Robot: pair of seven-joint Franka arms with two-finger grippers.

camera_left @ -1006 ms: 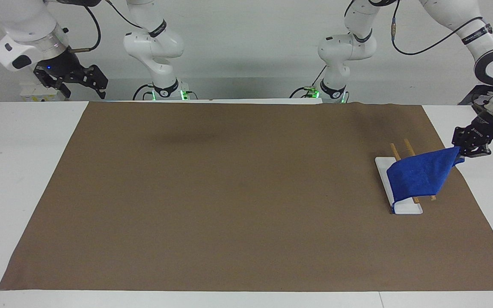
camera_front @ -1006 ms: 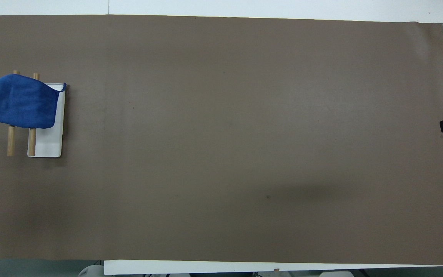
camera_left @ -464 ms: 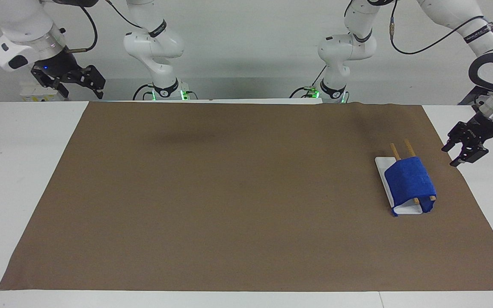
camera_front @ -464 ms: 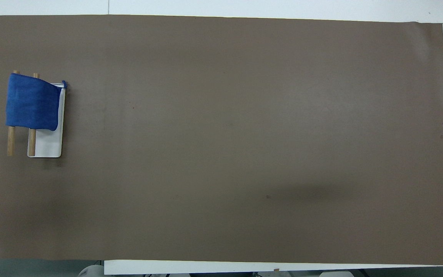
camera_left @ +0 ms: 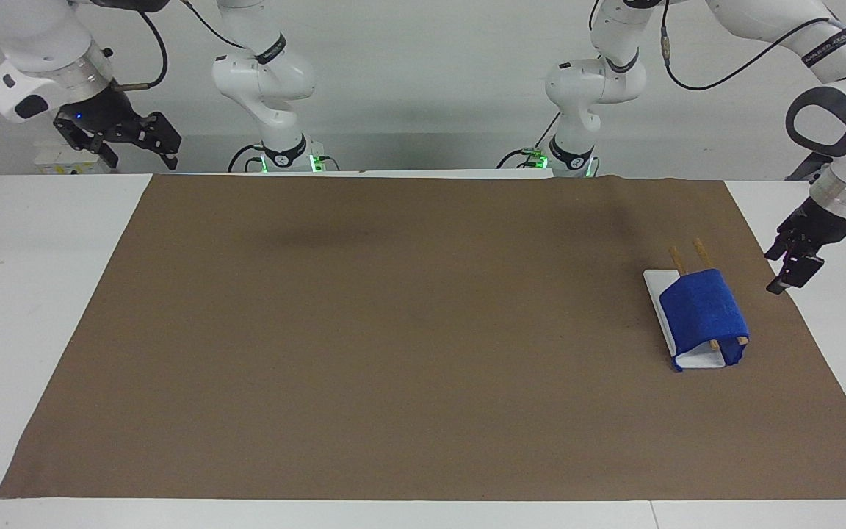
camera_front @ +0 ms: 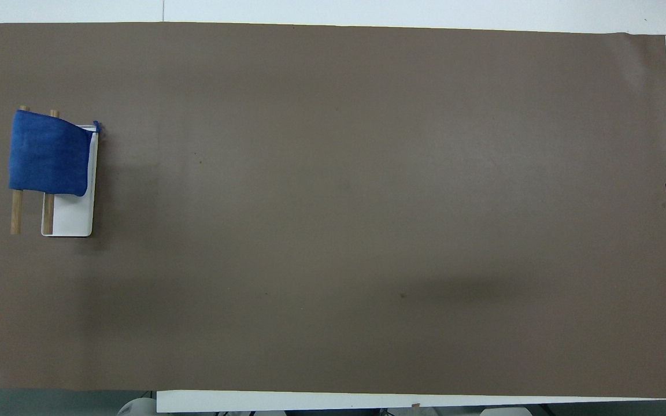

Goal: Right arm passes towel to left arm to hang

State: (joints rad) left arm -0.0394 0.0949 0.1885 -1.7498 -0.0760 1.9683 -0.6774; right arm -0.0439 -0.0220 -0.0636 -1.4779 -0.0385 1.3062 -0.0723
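The right arm's black two-finger gripper (camera_left: pixel 136 153) with the small blue light hangs high over the white table (camera_left: pixel 26 294) at its own end, well apart from everything. Its claw is wide and holds nothing, which fits an arm that waits because its part, the passing, seems done. Next comes the big brown paper mat (camera_left: pixel 393 330). At the left arm's end of the mat stands a small rack: a flat white rectangular base (camera_left: pixel 654 288) with two thin wooden bars (camera_left: pixel 700 250) above it. The small royal-blue terry towel (camera_left: pixel 702 308) lies draped over both bars like a saddle, and its two sides fall down, so its own weight keeps it there and no grip is needed. One corner with the loop touches the base. Last, the left arm's black gripper (camera_left: pixel 789 270) hovers just beside the rack, over the mat's edge, clear of the towel. Its claw is wide and empty, so I judge the hanging is finished
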